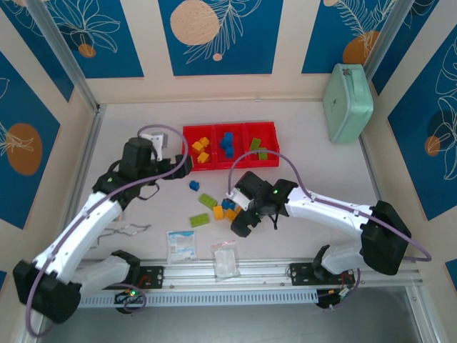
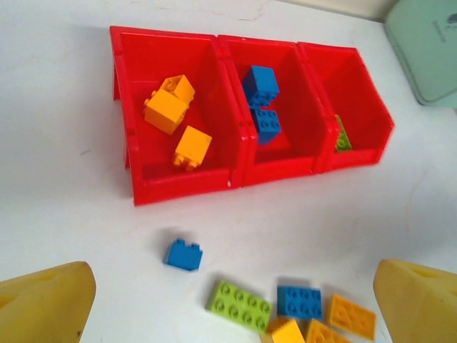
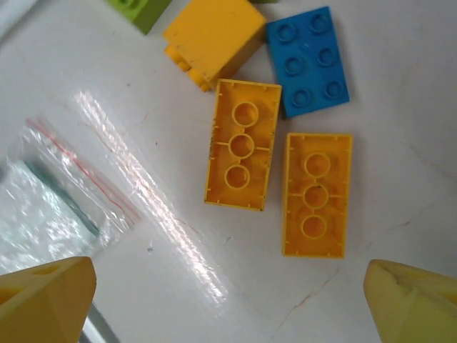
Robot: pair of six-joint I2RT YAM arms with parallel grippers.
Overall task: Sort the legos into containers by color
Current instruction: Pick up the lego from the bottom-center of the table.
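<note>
Blue leaf-patterned wall panels close in a white table; toward its far side lies the red tray, whose three containers hold yellow legos at the left, blue in the middle and lime green at the right; the loose legos lie scattered on the table between the tray and the arm bases. The left fingers stand wide apart with nothing between them, hovering just in front of the tray above a small blue brick; the right fingers are likewise spread wide and empty, poised over two yellow oblong bricks; these lie flat, hollow side up, side by side with a narrow gap; their long axes run nearly parallel, up and down the right wrist view with a slight lean, so the fingers straddle the short width. The step in hand looks like picking one yellow brick for the left container; I would centre over the right-hand yellow brick, free on its outer side, lower one finger cleanly into the gap without nudging the neighbour, and grip mid-length to keep it level; a blue oblong brick, studs up, and a yellow square brick sit just beside the other's upper end; a clear packet lies near one finger.
</note>
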